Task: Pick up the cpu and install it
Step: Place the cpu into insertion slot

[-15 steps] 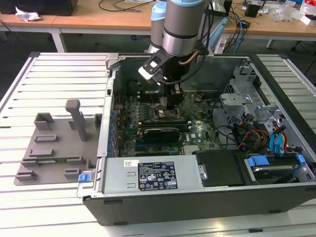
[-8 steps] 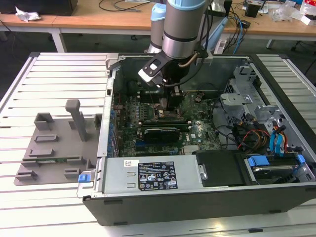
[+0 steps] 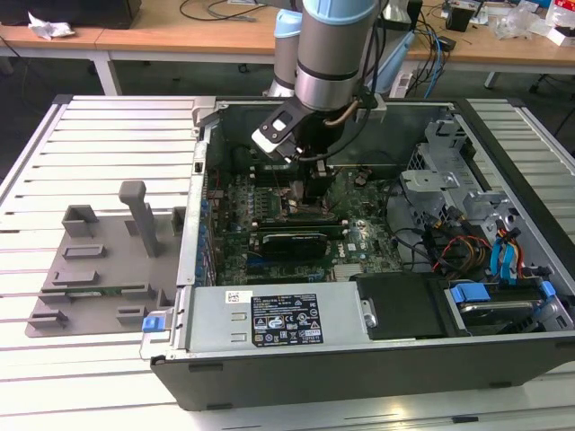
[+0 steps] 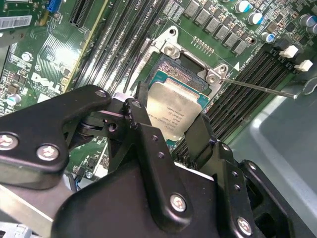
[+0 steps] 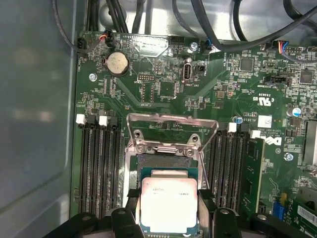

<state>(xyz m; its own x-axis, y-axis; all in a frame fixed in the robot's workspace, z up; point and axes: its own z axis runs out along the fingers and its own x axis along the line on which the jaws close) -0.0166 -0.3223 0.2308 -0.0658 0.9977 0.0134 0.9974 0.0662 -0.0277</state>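
**Lowering the cpu: guard against a tilted seat**

Your gripper [image 3: 314, 190], upper middle of the exterior view inside the open case [image 3: 359, 377], is clamped on the cpu [image 5: 168, 203], held over the socket [image 5: 161, 166]. If it meets the socket tilted or off-square, you could bend contacts or jam a corner. Whether it is seated yet, you cannot tell.

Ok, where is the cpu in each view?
Exterior view: hidden under the tool.
First wrist view: cpu between the tool's fingers, over the socket.
Second wrist view: cpu between the same fingers, at the socket.
Shared landmark: the raised socket frame, in both wrist views.
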